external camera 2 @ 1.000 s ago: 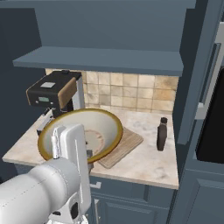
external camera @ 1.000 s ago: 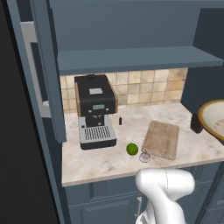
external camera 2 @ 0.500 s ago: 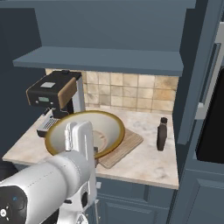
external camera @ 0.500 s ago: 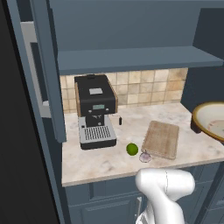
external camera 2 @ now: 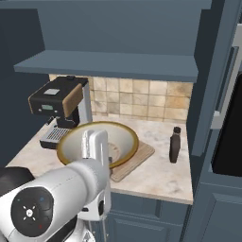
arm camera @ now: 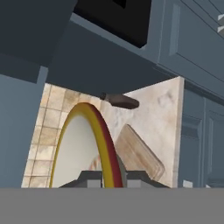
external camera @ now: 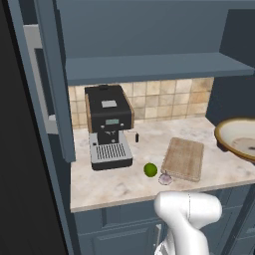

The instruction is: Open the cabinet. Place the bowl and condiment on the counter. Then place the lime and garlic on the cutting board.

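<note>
My gripper [arm camera: 113, 178] is shut on the rim of the cream bowl [arm camera: 83, 148], which has a dark red outside. The bowl [external camera 2: 99, 142] hangs over the counter [external camera 2: 160, 175], in front of my arm and above the left part of the cutting board [external camera 2: 137, 158]. It also reaches in from the right edge as the bowl [external camera: 239, 137]. The dark condiment [external camera 2: 175, 145] bottle stands upright on the counter to the right. The lime [external camera: 150, 170] and the pale garlic [external camera: 165, 178] lie on the counter just left of the cutting board [external camera: 183, 158]. The cabinet [external camera: 149, 67] stands open with a bare blue shelf.
A black coffee machine [external camera: 107, 124] stands at the back left of the counter. The open cabinet door [external camera: 55, 84] juts out on the left. A tall blue cabinet side [external camera 2: 212, 94] closes off the right. Tan tiles [external camera 2: 142, 99] back the counter.
The bowl has drifted slightly in my grip, a little left in the left base view, and my arm has swung with it. Lime, garlic, board and bottle have stayed put.
</note>
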Available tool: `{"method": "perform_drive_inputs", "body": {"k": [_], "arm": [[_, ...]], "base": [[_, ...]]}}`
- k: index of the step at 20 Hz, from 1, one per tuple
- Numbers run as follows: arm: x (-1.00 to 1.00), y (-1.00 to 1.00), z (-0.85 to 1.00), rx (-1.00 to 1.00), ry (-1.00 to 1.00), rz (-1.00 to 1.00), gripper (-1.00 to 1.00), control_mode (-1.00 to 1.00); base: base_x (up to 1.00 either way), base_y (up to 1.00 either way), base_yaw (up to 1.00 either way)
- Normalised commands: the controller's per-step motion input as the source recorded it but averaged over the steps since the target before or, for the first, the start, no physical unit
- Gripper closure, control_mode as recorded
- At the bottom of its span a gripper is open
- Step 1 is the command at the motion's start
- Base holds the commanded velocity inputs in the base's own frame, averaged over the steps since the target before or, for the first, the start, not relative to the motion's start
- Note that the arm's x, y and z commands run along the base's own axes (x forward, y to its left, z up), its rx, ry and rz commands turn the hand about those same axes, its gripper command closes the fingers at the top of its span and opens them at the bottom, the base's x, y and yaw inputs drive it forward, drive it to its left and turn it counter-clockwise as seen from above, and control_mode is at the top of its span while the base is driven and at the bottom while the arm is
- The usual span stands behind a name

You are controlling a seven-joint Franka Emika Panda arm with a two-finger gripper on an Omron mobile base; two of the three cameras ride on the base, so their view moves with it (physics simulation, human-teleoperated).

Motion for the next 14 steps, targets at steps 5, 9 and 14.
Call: {"method": "perform_drive_inputs", "body": {"k": [5,9,14], "arm": [[0.09,-0.21,-0.23,0.0,0.0,0.0,1.0,-1.0],[0.05,-0.28,-0.19,0.0,0.0,0.0,1.0,-1.0],[0.05,-0.27,-0.15,0.0,0.0,0.0,1.0,-1.0]], "base": [[0.0,0.0,0.0],[0.0,0.0,0.0],[0.0,0.0,0.0]]}}
